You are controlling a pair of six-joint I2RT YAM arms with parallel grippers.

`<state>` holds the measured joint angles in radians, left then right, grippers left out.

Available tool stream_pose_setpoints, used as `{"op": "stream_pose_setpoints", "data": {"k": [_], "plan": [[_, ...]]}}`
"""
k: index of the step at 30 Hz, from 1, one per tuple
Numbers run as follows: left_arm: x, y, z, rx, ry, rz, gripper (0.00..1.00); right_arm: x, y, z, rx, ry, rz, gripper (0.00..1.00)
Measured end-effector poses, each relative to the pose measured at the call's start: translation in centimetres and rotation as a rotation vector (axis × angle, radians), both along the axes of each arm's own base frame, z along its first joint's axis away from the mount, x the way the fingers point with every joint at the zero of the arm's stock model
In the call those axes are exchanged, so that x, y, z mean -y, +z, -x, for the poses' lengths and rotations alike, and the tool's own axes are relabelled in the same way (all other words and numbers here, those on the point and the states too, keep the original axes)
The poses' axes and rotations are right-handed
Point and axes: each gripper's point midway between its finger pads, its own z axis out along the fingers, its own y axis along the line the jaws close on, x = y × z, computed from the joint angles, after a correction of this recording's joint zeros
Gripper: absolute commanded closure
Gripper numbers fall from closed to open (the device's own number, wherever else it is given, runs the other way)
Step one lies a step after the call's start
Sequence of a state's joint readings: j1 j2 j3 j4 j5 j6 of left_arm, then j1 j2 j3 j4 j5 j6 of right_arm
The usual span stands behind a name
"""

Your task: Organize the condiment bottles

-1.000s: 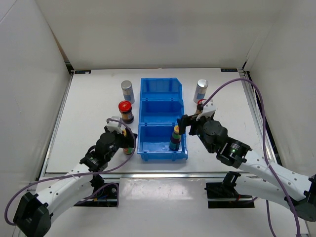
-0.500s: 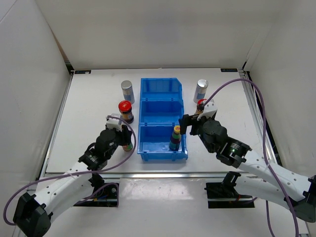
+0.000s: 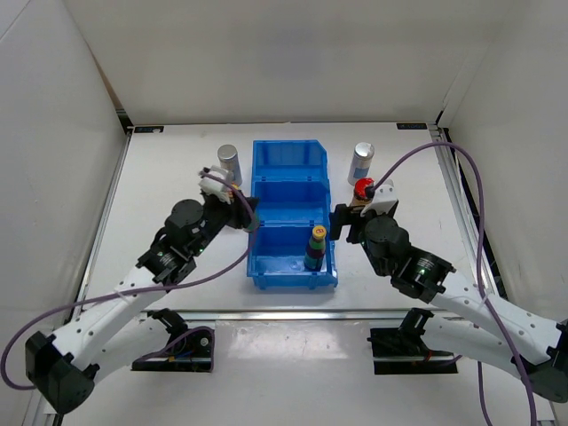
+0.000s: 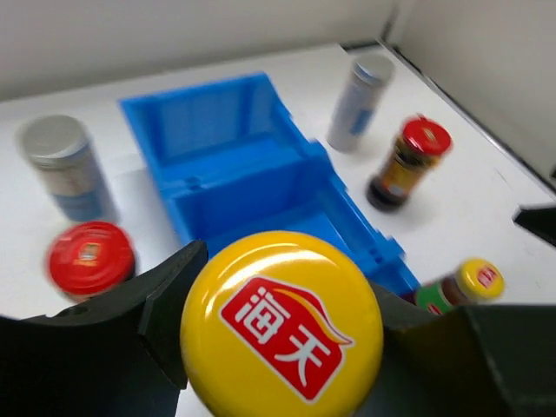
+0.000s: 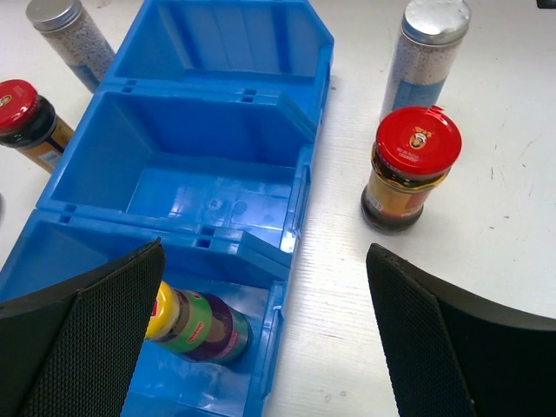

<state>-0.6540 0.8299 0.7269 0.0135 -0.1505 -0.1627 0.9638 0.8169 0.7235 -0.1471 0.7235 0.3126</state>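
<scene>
The left jaws were clamped on a yellow-capped bottle point(image 4: 282, 321), the right jaws apart, so it probably wanted lowering upright beside its twin point(image 3: 315, 249) in the blue bin point(image 3: 290, 160).

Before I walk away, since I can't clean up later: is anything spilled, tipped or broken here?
Nothing stands out: no spill or damage shows. In the blue bin, the yellow-capped bottle may lean slightly; the views don't settle it. The left tool grips a second yellow-capped bottle.
</scene>
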Motion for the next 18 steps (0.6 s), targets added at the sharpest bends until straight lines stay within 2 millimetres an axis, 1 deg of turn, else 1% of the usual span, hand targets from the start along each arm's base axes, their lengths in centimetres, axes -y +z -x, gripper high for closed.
{"op": "stream_pose_setpoints", "data": {"k": [1,3,6,7,9,11,12,14,17,18], "plan": [[0.8,-0.6,0.1,-0.015,-0.031,-0.006,0.89,0.2,0.0,0.0,-0.002,-0.006,0.000,0.00],[2.9,-2.4,0.3,-0.050,-0.098,-0.026,0.89,0.4,-0.1,0.0,-0.007,-0.015,-0.004,0.00],[5.9,-6.3,1.7,-0.120,-0.204,-0.070,0.89,0.6,-0.2,0.1,-0.013,-0.023,-0.008,0.00],[6.8,-8.0,2.3,-0.151,-0.239,-0.095,0.89,0.6,-0.3,0.1,-0.015,-0.025,-0.007,0.00],[8.0,-10.8,3.4,-0.199,-0.288,-0.146,0.89,0.7,-0.4,0.1,-0.018,-0.028,-0.005,0.00],[8.7,-12.9,4.0,-0.237,-0.316,-0.185,0.89,0.7,-0.4,0.1,-0.021,-0.030,-0.009,0.00],[8.9,-13.7,4.1,-0.248,-0.323,-0.195,0.87,0.7,-0.4,0.1,-0.023,-0.031,-0.012,0.00],[8.9,-15.2,4.2,-0.266,-0.321,-0.212,0.77,0.8,-0.4,0.2,-0.023,-0.033,-0.017,0.00],[8.5,-16.9,4.4,-0.286,-0.308,-0.236,0.71,1.1,-0.6,0.3,-0.026,-0.039,-0.018,0.00],[8.5,-17.2,4.3,-0.290,-0.306,-0.239,0.60,1.2,-0.7,0.4,-0.027,-0.041,-0.017,0.00]]}}
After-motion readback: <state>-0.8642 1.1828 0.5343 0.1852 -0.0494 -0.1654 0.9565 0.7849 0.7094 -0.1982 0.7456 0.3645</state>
